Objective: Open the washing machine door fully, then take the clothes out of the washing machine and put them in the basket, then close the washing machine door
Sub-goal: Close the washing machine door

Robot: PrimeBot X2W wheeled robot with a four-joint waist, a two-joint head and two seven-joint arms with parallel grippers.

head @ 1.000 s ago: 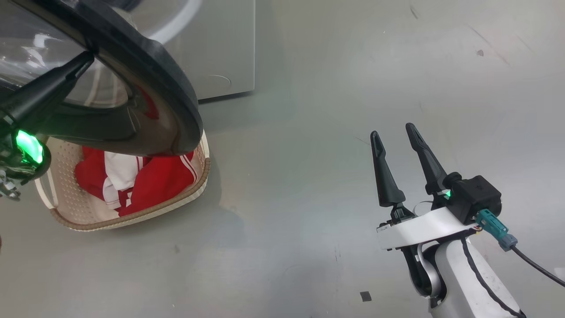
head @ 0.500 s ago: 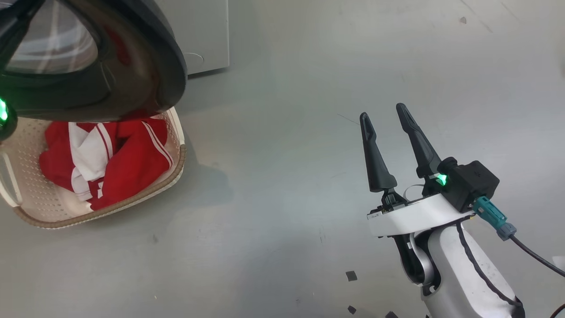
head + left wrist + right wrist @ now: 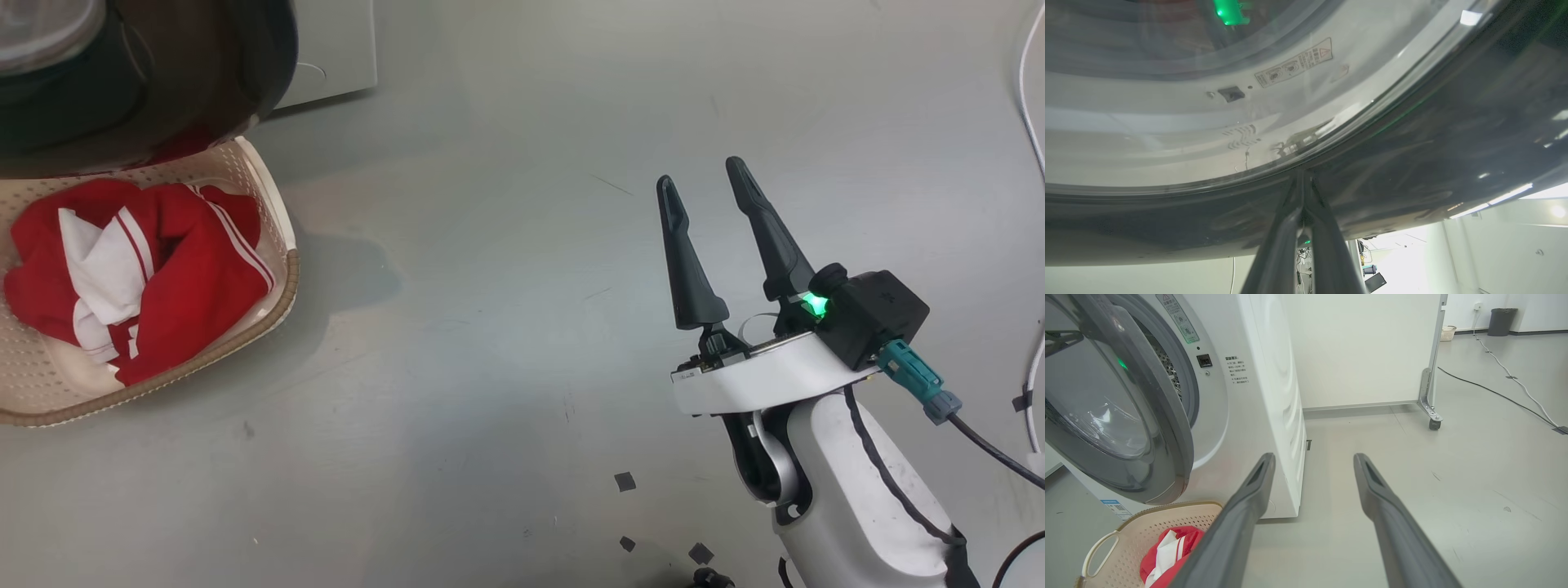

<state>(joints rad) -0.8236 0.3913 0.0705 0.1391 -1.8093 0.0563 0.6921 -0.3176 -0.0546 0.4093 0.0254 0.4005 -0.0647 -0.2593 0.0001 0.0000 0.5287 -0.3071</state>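
The washing machine [image 3: 1265,396] stands white at the left with its door [image 3: 1147,416] swung part-way out. Under the door sits the cream basket [image 3: 282,273], and the red and white clothes [image 3: 163,269] lie inside it. In the head view the door's black rim [image 3: 204,82] hangs over the basket's far end. My left gripper [image 3: 1301,175] is shut, its joined fingertips pressed against the glossy black rim of the door [image 3: 1412,143]. Well right of the basket, my right gripper [image 3: 699,172] stands open and empty above bare floor. The right wrist view shows its fingers [image 3: 1313,457] spread apart.
A white partition on castors [image 3: 1429,396] stands behind the machine. Cables [image 3: 1515,384] run across the floor to the right, with a dark bin [image 3: 1502,321] far back. Small black tape scraps [image 3: 624,482] lie near my right arm. A white cable [image 3: 1030,122] runs along the right edge.
The whole head picture has slid left and up, so the camera has turned. My left gripper has passed out of that view. The right gripper has stayed open.
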